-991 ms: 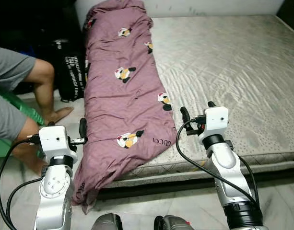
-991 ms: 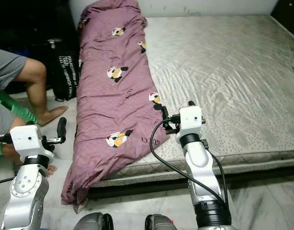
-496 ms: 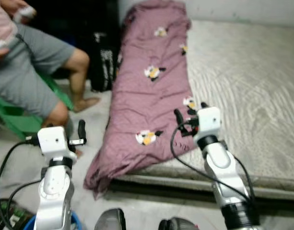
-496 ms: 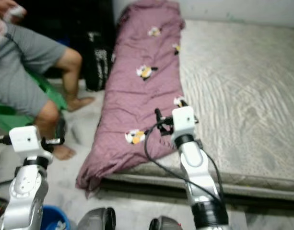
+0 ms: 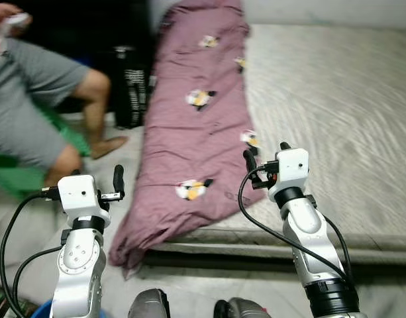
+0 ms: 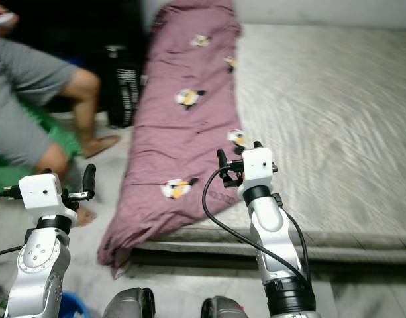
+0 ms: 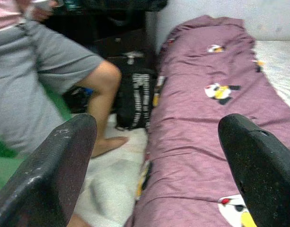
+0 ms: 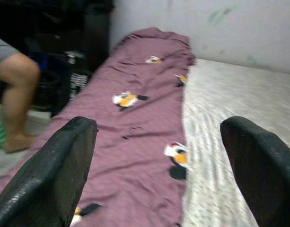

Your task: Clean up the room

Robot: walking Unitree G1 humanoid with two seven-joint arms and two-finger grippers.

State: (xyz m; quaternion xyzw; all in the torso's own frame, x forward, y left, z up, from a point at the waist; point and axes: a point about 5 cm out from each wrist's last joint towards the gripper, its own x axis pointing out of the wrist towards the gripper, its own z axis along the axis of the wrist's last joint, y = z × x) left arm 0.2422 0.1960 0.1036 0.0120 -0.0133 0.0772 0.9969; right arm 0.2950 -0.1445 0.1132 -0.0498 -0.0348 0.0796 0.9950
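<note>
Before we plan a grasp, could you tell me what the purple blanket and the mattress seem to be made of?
Purple blanket: soft matte woven fabric, probably cotton; it creases and droops over the edge. Mattress: quilted cloth cover with a slight sheen, judging by its stitched ripples.

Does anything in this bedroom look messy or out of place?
Yes. The purple blanket lies bunched in a long strip along the left edge of the mattress, and its lower end spills over the side toward the floor. The rest of the mattress is bare, with no sheet.

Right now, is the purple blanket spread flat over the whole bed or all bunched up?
Bunched up. The purple blanket lies in a long strip along the mattress edge, its end drooping toward the floor.
</note>
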